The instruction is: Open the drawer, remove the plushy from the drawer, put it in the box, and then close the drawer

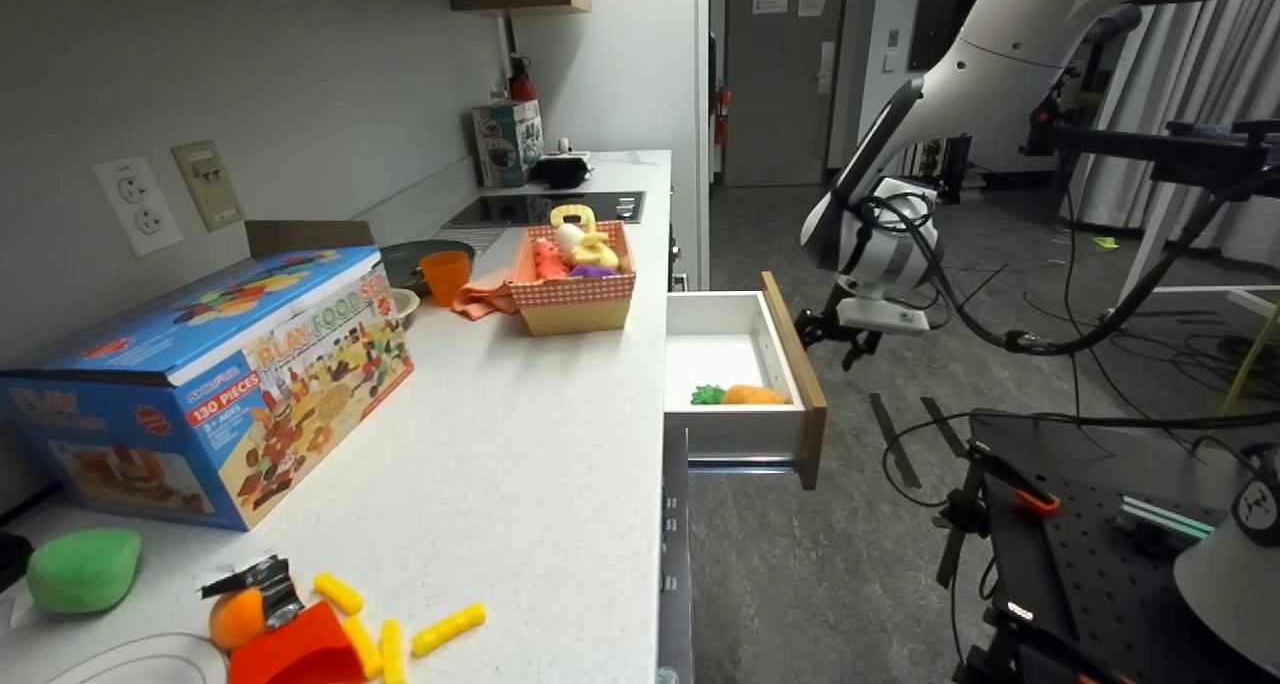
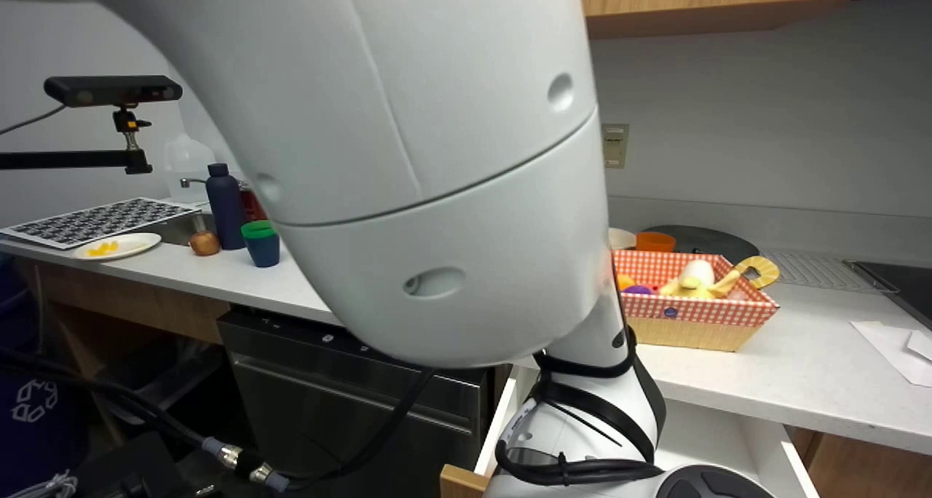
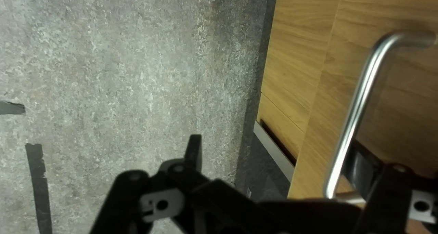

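1. While the plushy (image 1: 742, 395) is lying inside the drawer (image 1: 718, 349), close by the side wall nearest the camera in an exterior view, its green top is pointing toward the cabinet; I am counting its removal as not yet done.
2. The drawer is standing open, so I am judging the first step complete.
3. Just outside the drawer front, I am holding the pincer (image 3: 277, 155) spread wide, and it is gripping nothing. In the wrist view its fingers (image 3: 195, 152) are straddling the handle (image 3: 353, 121), one seeming to reach behind the bar; I am not seeing enough to tell whether it is touching.
4. On the tabletop (image 1: 560, 414), the box (image 1: 575, 317) is sitting with other toys (image 1: 595, 252) in it, and I am seeing no orange-and-green plushy among them.
5. My arm (image 2: 451, 192) is hiding much of the drawer in an exterior view.
6. I am reckoning three steps outstanding: lifting the plushy out, boxing it, closing the drawer. I am expecting to need the pincer clear of the handle first.
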`<state>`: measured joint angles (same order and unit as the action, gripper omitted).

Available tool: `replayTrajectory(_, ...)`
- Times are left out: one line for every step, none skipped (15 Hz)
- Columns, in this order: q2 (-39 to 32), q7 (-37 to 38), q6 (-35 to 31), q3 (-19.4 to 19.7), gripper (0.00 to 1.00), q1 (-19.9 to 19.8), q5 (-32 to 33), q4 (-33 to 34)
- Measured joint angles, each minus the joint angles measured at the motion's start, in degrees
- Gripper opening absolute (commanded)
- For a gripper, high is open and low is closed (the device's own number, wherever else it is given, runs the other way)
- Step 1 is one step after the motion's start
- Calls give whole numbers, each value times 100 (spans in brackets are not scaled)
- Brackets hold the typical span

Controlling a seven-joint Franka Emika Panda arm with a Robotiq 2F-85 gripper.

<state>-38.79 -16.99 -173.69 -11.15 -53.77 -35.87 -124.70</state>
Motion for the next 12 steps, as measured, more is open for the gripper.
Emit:
replayTrajectory(70, -245, -28, -257, 100, -259, 85, -71)
replayTrajectory(185, -476, -29, -560, 100, -557, 172, -176)
replayTrajectory(305, -715, -25, -915, 100, -910, 252, -286)
replayTrajectory(416, -1019, -5, -1301, 100, -1291, 242, -391)
replayTrajectory(521, -1331, 26, -1666, 100, -1668, 211, -497)
replayTrajectory(612, -1568, 66, -2027, 100, -2061, 247, -604)
replayTrajectory(686, -1780, 111, -2389, 100, -2466, 289, -716)
replayTrajectory(740, -2002, 153, -2708, 100, -2829, 321, -826)
replayTrajectory(774, -2205, 161, -2998, 100, -3158, 377, -940)
replayTrajectory(790, -2431, 158, -3285, 100, -3477, 463, -1069)
replayTrajectory(792, -2650, 136, -3558, 100, -3769, 587, -1212)
replayTrajectory(789, -2823, 92, -3806, 100, -4030, 742, -1368)
